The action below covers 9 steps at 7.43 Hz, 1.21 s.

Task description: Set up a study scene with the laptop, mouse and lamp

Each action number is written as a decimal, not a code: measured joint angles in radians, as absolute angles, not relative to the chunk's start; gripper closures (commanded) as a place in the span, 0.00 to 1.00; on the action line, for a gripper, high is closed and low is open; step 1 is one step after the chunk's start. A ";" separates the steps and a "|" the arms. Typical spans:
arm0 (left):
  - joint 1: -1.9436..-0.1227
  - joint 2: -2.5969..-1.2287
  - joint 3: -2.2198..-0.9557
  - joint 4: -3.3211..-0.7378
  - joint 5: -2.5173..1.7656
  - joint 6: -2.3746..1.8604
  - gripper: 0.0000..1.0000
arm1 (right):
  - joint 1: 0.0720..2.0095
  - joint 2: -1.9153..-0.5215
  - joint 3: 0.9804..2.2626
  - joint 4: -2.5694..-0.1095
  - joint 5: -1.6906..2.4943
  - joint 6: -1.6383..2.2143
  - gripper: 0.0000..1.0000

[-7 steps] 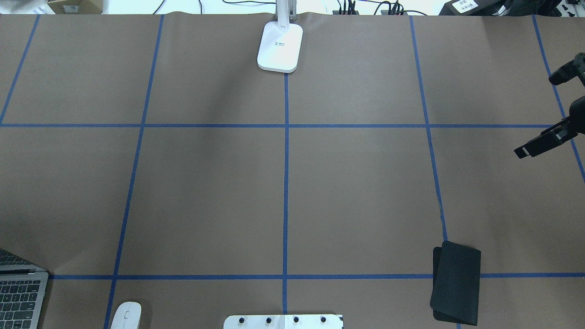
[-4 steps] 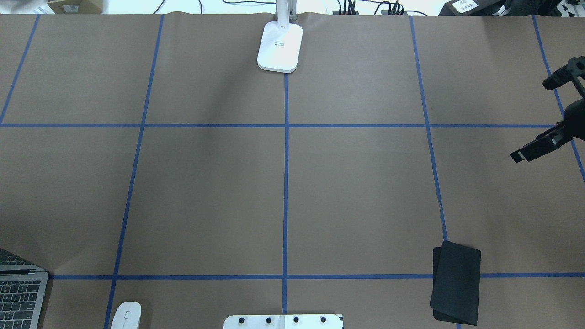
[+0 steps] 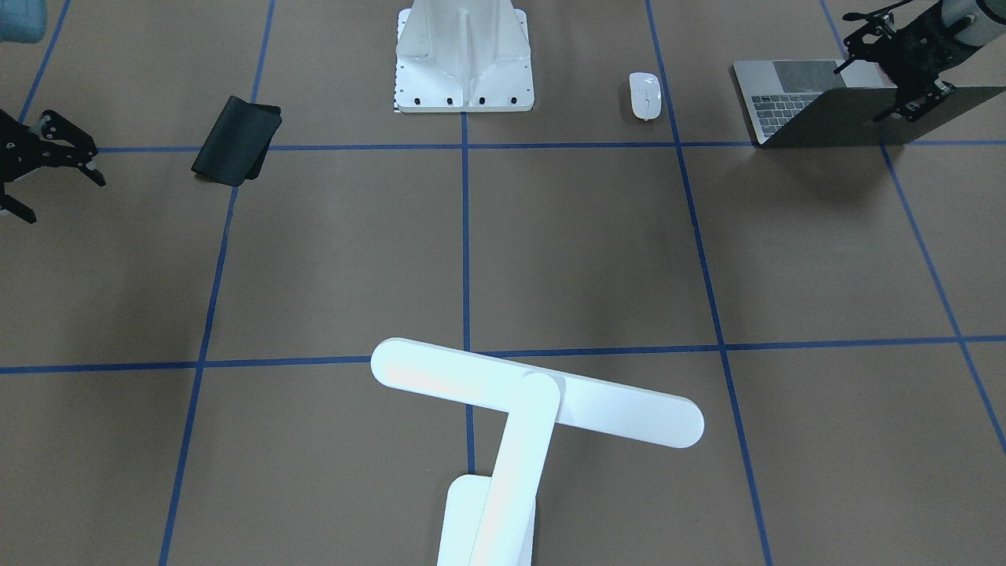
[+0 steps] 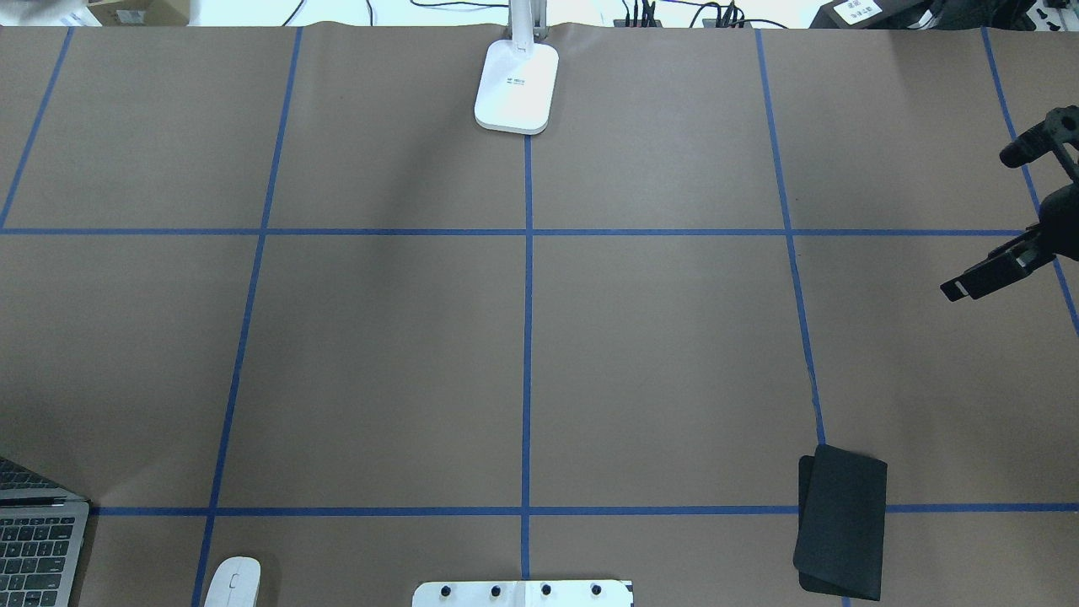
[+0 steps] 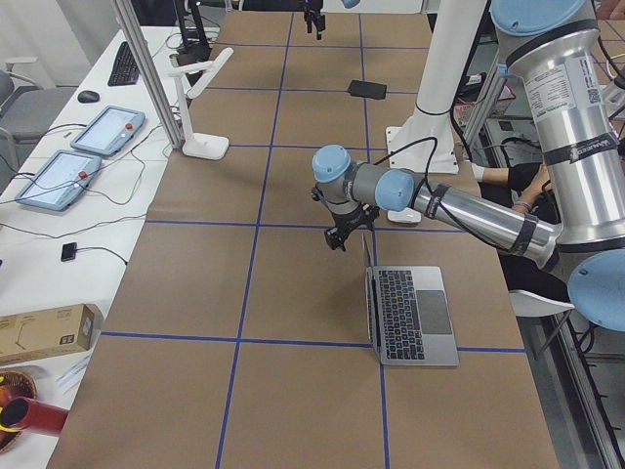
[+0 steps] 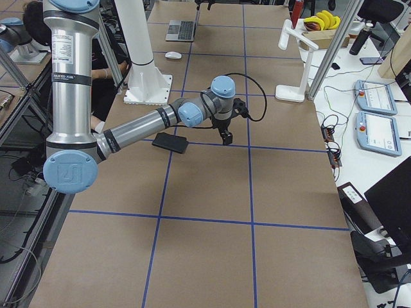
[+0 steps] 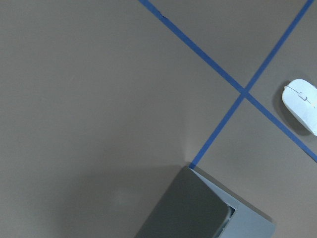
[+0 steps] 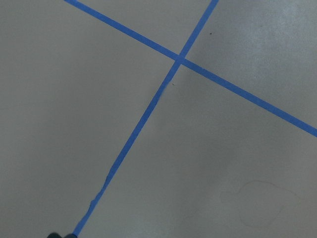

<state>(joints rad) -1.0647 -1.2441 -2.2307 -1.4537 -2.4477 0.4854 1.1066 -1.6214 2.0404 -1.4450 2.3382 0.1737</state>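
Note:
The laptop (image 3: 817,102) stands open at the robot's left end of the table, and its keyboard corner shows in the overhead view (image 4: 38,539). The white mouse (image 3: 645,95) lies beside it, toward the middle (image 4: 233,583). The lamp (image 3: 534,393) stands at the far middle edge, where its base (image 4: 517,84) shows. My left gripper (image 3: 880,71) hovers open above the laptop's lid and holds nothing. The left wrist view shows the lid corner (image 7: 198,213) and the mouse (image 7: 302,104). My right gripper (image 4: 978,223) hangs open and empty over the right end.
A flat black pad (image 4: 841,523) lies near the robot on its right side. The white bolted pedestal (image 3: 464,55) stands at the near middle edge. Blue tape lines grid the brown table cover (image 4: 523,337). Tablets and cables lie past the far edge.
My right gripper has moved a little to the left in the overhead view. The laptop, mouse, lamp and pad have not moved.

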 measured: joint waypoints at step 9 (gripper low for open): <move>-0.990 -1.220 -2.233 -1.454 -2.346 0.819 0.25 | 1.106 -1.621 2.034 -1.445 2.316 0.173 0.00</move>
